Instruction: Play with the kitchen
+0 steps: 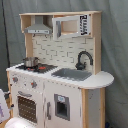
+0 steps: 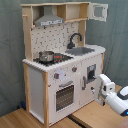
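I am looking at the kitchen, a tall toy unit in white panels and light wood, seen in both exterior views. It stands upright on a wooden floor against a grey backdrop and fills most of each picture.

In the second exterior view my arm's white end, the gripper, sits low at the second exterior view's right, just in front of the cupboard door under the sink. The pincer is released, but I cannot tell whether it touches the door. In the first exterior view only a blurred white shape shows at the bottom edge, and I cannot say what it is.

On the counter I see 1 small metal pot on the stovetop, a grey sink and a black faucet. Below are knobs and a windowed oven door with a handle bar across its top.

My judgement on handling: the body is rigid board, too large and heavy to lift, so I would work only its moving parts. The doors likely swing on hinges; the handle bars are the sound places to take hold. The knobs are small and probably smooth, so a grip may slip. The pot looks light and easily knocked over.
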Tool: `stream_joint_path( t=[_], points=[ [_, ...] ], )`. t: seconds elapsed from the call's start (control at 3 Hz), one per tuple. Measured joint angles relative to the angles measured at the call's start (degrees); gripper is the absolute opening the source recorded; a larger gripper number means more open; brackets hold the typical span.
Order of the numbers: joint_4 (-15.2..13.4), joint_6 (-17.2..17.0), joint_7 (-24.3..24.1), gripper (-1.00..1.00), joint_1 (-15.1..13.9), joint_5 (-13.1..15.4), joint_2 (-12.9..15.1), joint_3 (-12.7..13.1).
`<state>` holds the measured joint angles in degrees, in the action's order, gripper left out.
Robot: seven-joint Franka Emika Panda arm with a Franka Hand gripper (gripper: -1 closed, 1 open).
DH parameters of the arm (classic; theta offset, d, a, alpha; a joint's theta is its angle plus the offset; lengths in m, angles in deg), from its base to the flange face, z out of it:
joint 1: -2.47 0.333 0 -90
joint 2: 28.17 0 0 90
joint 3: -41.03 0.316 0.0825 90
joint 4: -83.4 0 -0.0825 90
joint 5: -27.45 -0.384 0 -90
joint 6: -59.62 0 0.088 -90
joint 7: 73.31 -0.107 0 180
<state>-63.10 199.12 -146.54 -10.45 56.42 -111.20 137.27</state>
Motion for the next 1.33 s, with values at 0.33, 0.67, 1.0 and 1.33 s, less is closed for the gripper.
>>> stream_joint_path(
  t=[0.33,0.67,1.0,1.33],
  points=[
    [-0.6,2.4,-4.6,1.00,-2.4,0.0,0.0,0.1],
    [-0.4,8.0,-6.2,1.00,-6.3,0.0,-0.1,0.1],
    [-0.3,13.0,-6.2,1.00,-9.3,0.1,-0.7,0.1],
    [-0.2,18.0,-6.2,1.00,-12.4,0.2,-1.4,0.1]
  ],
)
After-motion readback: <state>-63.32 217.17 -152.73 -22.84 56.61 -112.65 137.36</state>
